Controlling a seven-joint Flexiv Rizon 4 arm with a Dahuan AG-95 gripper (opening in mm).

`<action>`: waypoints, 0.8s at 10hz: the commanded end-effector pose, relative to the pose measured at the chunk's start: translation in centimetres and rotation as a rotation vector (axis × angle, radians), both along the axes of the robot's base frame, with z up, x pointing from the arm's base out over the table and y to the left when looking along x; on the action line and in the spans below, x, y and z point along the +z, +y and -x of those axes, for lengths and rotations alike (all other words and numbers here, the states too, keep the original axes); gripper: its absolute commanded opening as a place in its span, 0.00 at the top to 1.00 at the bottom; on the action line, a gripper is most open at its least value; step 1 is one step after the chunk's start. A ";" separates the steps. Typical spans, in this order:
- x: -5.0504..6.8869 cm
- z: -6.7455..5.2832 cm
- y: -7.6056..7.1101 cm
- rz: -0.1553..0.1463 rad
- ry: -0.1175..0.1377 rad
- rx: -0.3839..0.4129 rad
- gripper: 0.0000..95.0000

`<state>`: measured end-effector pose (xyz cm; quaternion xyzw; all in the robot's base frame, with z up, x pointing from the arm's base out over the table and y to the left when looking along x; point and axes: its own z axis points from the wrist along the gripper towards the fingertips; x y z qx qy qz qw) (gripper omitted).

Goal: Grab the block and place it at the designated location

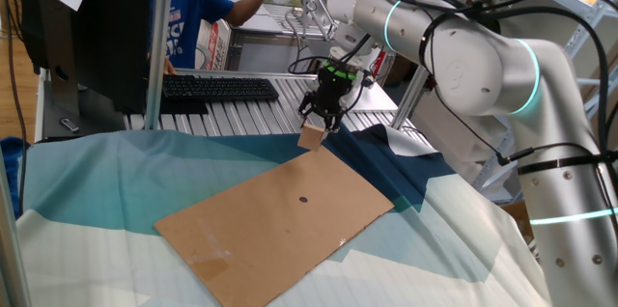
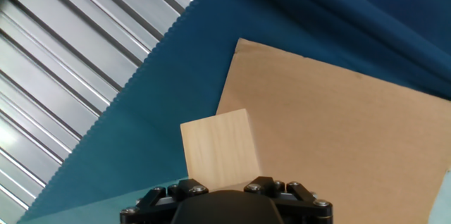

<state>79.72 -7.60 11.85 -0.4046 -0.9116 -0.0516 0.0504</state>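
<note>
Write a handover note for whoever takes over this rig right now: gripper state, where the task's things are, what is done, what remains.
The gripper is shut on the wooden block.
The block is at the far corner of the cardboard sheet, partly over the blue cloth. I cannot tell if it is lifted clear.
Done: block grasped.
Left: carry it to the designated spot, possibly the dark mark on the sheet, then release.

Bright, even overhead light in both views, with only a thin soft shadow under the near edge of the cardboard sheet (image 1: 280,220). White glare on the ribbed metal bench (image 2: 63,62) behind the cardboard sheet, and on the robot arm (image 1: 463,56) behind it. Sharp around the sheet, softer and washed out far behind it.
</note>
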 end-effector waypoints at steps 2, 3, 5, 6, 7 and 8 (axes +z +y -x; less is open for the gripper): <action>0.1 0.0 0.7 0.000 0.000 -0.001 1.00; 0.1 0.0 0.9 -0.003 0.000 -0.003 1.00; 0.4 -0.1 1.6 -0.003 0.003 -0.011 1.00; 0.8 -0.1 1.8 -0.006 0.004 -0.008 1.00; 1.1 -0.1 2.0 -0.010 0.005 -0.011 1.00; 1.2 -0.1 2.1 -0.007 0.004 -0.008 1.00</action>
